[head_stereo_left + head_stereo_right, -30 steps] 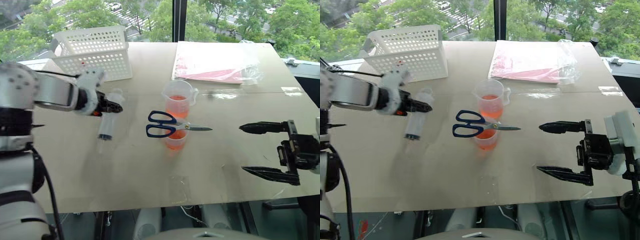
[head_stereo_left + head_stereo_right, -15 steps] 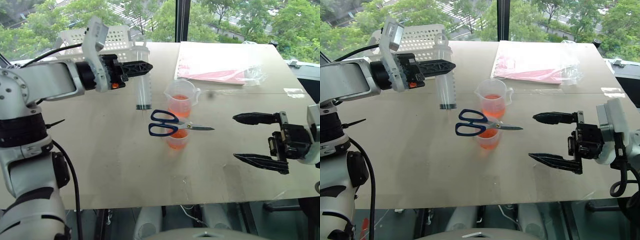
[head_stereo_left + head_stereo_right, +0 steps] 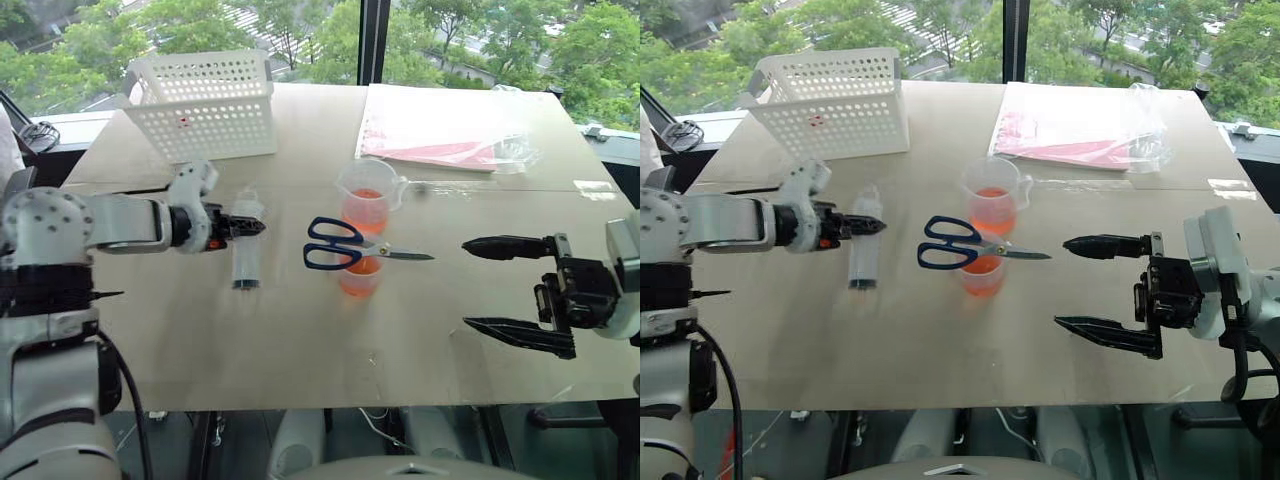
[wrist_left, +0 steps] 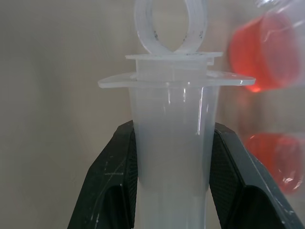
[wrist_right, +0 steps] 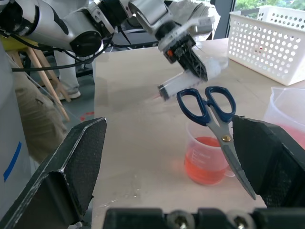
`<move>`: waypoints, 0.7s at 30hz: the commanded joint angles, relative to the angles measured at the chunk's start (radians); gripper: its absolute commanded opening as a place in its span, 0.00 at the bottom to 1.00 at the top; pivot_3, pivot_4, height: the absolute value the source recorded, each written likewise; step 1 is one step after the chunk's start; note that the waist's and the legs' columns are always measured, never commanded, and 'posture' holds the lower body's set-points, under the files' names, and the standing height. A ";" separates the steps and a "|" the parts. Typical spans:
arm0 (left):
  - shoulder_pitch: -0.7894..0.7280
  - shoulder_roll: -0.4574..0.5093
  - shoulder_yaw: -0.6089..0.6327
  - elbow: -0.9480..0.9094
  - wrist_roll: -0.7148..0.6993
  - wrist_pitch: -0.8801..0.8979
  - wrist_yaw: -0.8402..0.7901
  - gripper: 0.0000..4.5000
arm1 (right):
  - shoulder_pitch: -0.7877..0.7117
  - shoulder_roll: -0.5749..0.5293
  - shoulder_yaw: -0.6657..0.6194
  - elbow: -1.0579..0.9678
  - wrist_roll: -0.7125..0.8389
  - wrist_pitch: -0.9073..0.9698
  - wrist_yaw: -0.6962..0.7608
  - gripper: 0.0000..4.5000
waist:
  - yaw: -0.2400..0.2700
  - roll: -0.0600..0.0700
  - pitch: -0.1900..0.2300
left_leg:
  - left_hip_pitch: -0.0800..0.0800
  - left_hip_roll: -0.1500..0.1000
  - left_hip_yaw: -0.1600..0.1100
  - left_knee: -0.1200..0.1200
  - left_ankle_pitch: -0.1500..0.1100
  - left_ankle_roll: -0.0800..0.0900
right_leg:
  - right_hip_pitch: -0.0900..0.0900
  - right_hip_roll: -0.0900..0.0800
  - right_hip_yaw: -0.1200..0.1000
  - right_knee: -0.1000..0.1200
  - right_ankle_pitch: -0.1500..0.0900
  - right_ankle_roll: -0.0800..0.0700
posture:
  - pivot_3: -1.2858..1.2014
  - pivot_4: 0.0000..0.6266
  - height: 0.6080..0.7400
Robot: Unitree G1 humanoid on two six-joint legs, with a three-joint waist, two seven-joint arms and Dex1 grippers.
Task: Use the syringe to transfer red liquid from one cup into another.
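The task is at an early stage. The left gripper (image 3: 240,227) is clamped on the syringe (image 3: 245,250), with its two black fingers (image 4: 112,181) pressed on both sides of the barrel just under the flange. The syringe hangs over the table (image 3: 300,340), to the left of the two cups and apart from them, with its tip pointing down. Its barrel looks empty, so it seems that no liquid is drawn up yet. What is left is almost everything: to bring the tip into a cup, pull the plunger, move over and push the liquid out.

The right gripper (image 3: 515,292) waits at the right side of the table with its fingers wide apart, and it holds nothing.

The far cup (image 3: 367,197) is a clear plastic beaker with a spout, and it holds red liquid (image 3: 366,208) in its lower part. The near cup (image 3: 358,277) is smaller and also has red liquid inside. A pair of scissors (image 3: 350,245) with blue handles and metal blades lies across the rim of the near cup, so it may be in the way.

The syringe is milky clear plastic, round, with a ring at the plunger end. At the far left stands a white basket (image 3: 205,105) with many holes. At the far right lies a clear plastic bag (image 3: 445,125) with pink content. The table top is matte and beige.
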 commanded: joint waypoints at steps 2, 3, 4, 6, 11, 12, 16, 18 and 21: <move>-0.087 -0.023 -0.016 0.047 0.121 0.061 -0.022 0.31 | 0.030 -0.015 -0.060 -0.041 0.024 0.000 0.006 1.00 | -0.006 0.000 0.000 | 0.000 0.000 0.000 0.000 0.000 0.000 | 0.000 0.000 0.000 0.000 0.000 0.000 | 0.52 0.24 1.00; -0.095 -0.024 -0.031 0.054 0.155 0.064 -0.029 0.31 | 0.037 -0.017 -0.066 -0.045 0.027 0.003 0.003 1.00 | -0.007 0.000 0.000 | 0.000 0.000 0.000 0.000 0.000 0.000 | 0.000 0.000 0.000 -0.001 0.000 0.000 | 0.52 0.24 1.00; -0.100 -0.026 -0.039 0.059 0.182 0.064 -0.040 0.31 | 0.030 -0.020 -0.063 -0.051 0.034 0.010 -0.013 1.00 | -0.010 0.000 0.000 | 0.000 0.000 0.000 -0.001 0.000 0.000 | 0.000 0.000 0.000 -0.001 0.000 0.000 | 0.52 0.24 1.00; -0.103 -0.027 -0.045 0.052 0.219 0.064 -0.070 0.31 | 0.005 -0.024 -0.050 -0.062 0.053 0.027 -0.055 1.00 | -0.015 0.000 0.000 | 0.000 0.000 0.000 -0.001 0.000 0.000 | -0.001 0.001 0.002 0.000 0.000 0.000 | 0.52 0.24 1.00; -0.100 -0.019 -0.066 0.036 0.278 0.064 -0.137 0.31 | -0.043 -0.023 -0.005 -0.075 0.065 0.052 -0.121 1.00 | -0.013 0.000 0.000 | 0.000 0.001 0.000 -0.001 0.000 0.000 | -0.001 0.001 0.000 0.000 0.000 0.000 | 0.52 0.24 1.00; -0.098 -0.020 -0.068 0.029 0.289 0.064 -0.148 0.31 | -0.054 -0.021 0.007 -0.076 0.065 0.056 -0.132 1.00 | -0.011 0.000 0.000 | 0.000 0.001 0.000 -0.001 0.000 0.000 | -0.001 0.001 0.000 0.000 0.000 0.000 | 0.52 0.24 1.00; -0.098 -0.021 -0.071 0.011 0.308 0.064 -0.182 0.31 | -0.098 -0.022 0.038 -0.069 0.075 0.071 -0.162 1.00 | -0.008 0.000 0.000 | -0.001 0.001 0.000 -0.001 0.000 0.000 | -0.001 -0.001 0.001 0.000 0.000 0.000 | 0.52 0.24 1.00; -0.086 -0.016 -0.073 0.001 0.310 0.064 -0.195 0.31 | -0.121 -0.024 0.052 -0.063 0.082 0.081 -0.175 1.00 | -0.007 0.000 0.000 | -0.001 0.001 0.000 -0.001 0.000 0.000 | -0.001 -0.001 0.001 -0.001 0.000 0.000 | 0.52 0.24 1.00; -0.066 -0.012 -0.072 -0.010 0.310 0.064 -0.207 0.31 | -0.149 -0.025 0.067 -0.057 0.088 0.093 -0.183 1.00 | -0.008 0.000 0.000 | -0.001 0.001 0.000 -0.001 0.000 0.000 | -0.002 -0.001 0.001 -0.001 0.000 0.000 | 0.52 0.24 1.00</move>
